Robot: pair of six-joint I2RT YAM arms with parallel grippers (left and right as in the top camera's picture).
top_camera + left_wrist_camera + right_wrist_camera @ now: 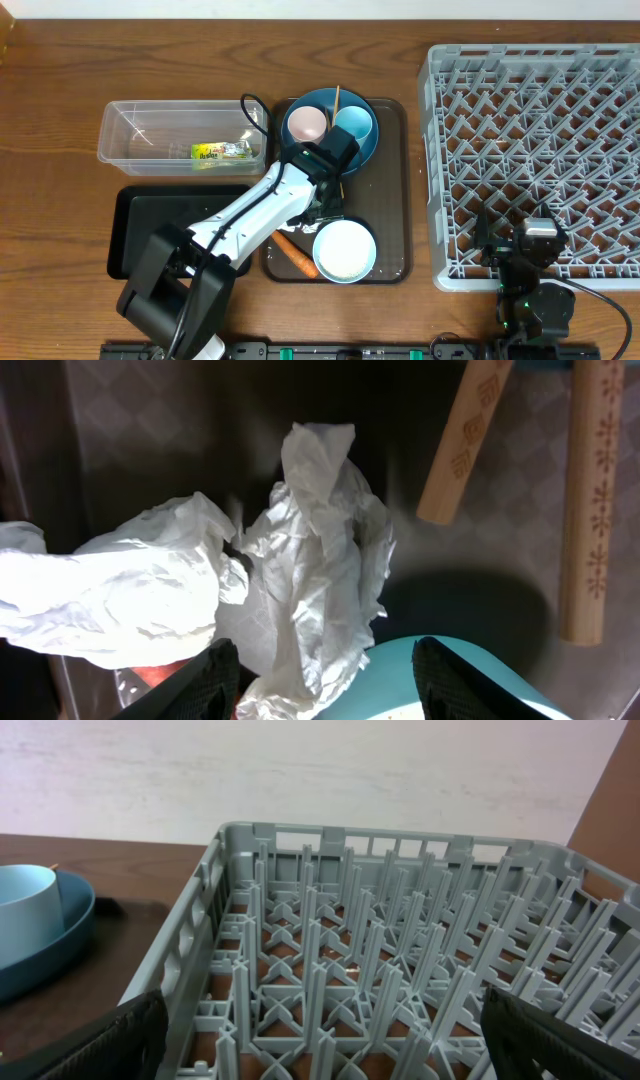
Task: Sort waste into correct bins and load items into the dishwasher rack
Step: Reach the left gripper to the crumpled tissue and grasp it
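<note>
A crumpled white napkin (pixel 300 560) lies on the brown serving tray (pixel 395 180). My left gripper (pixel 325 685) hangs over it, open, with the napkin's lower end between the fingers (pixel 215 680). Beside it are the pale-blue bowl (pixel 344 250), the orange carrot (pixel 296 254) and two wooden chopsticks (pixel 465 440). The blue plate (pixel 350 160) carries a pink cup (pixel 306 123) and a light-blue cup (pixel 356 125). A yellow-green wrapper (pixel 222 151) lies in the clear tub (pixel 130 125). My right gripper (pixel 325 1040) stands open over the front edge of the grey rack (pixel 540 130).
The shallow black tray (pixel 140 230) sits in front of the clear tub, partly under my left arm. The rack's upright pegs (pixel 400 970) fill the right wrist view. The bowl's rim (pixel 400 680) lies right under the left gripper's right finger.
</note>
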